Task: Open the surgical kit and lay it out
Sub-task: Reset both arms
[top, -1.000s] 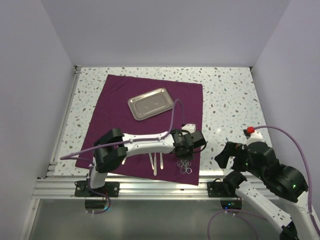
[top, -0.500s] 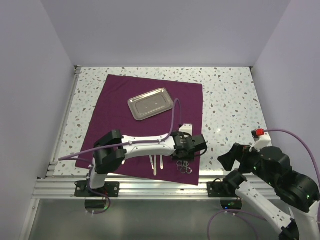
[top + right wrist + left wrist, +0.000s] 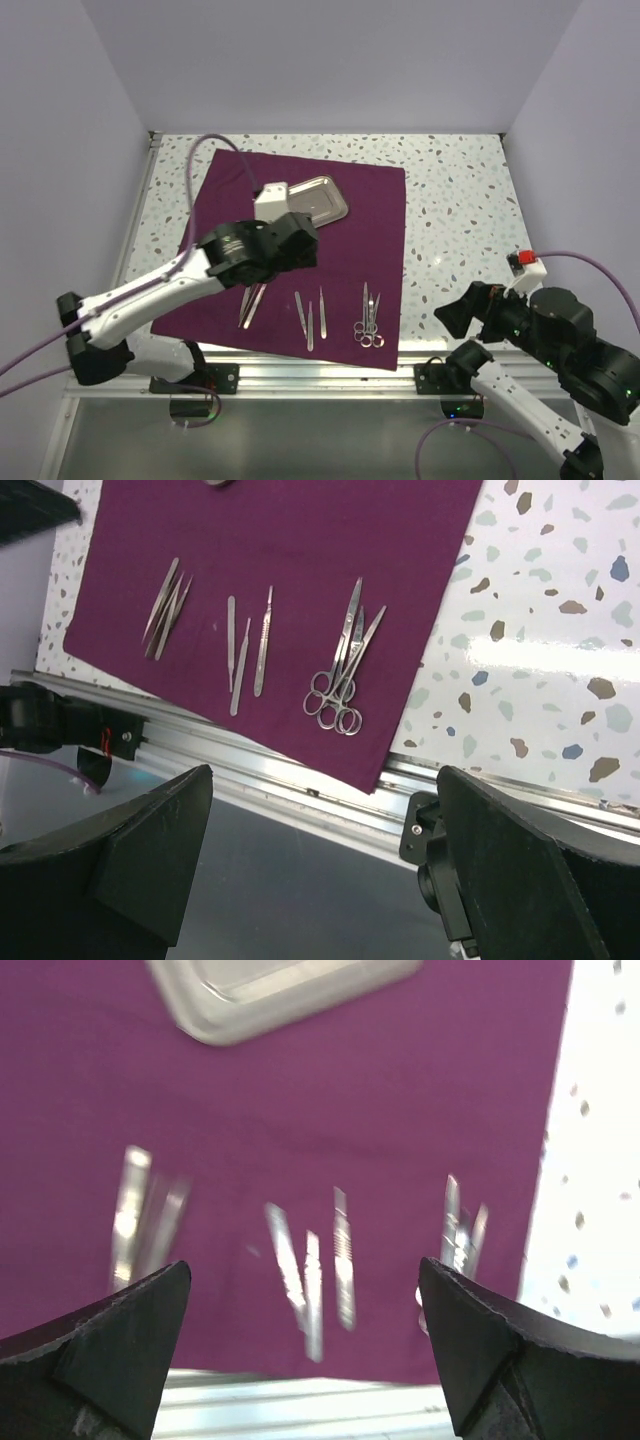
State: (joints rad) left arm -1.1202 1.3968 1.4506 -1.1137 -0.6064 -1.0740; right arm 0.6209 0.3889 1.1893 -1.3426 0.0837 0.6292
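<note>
- The cloth wrap (image 3: 385,215) lies fully spread and flat on the speckled table (image 3: 460,190). It looks meant to serve as the working field, so everything else sits on it rather than on the bare top.
- The steel tray (image 3: 326,198) rests on the far part of the cloth, partly hidden under the left arm. I'd say that placing leaves the near strip free for the tools.
- Along that near edge the instruments lie in a row, some pointing away from the arms, others toward them. A bunch of tweezers (image 3: 165,608) is on the left, more slim tools (image 3: 245,645) are in the middle, and the scissors (image 3: 340,670) are on the right with their rings toward the rail (image 3: 330,365).
- The groups lie apart from each other, though the scissors overlap within their own pile.
- The left gripper (image 3: 303,1265) hangs above the cloth with its jaws spread wide and nothing between them, looking down over the row.
- The right gripper (image 3: 325,775) is also gaping and empty. It sits off the cloth beside the right edge, out of the left arm's way.
- To my eye the layout is nearly finished, and perhaps only the bunched pieces want separating.
</note>
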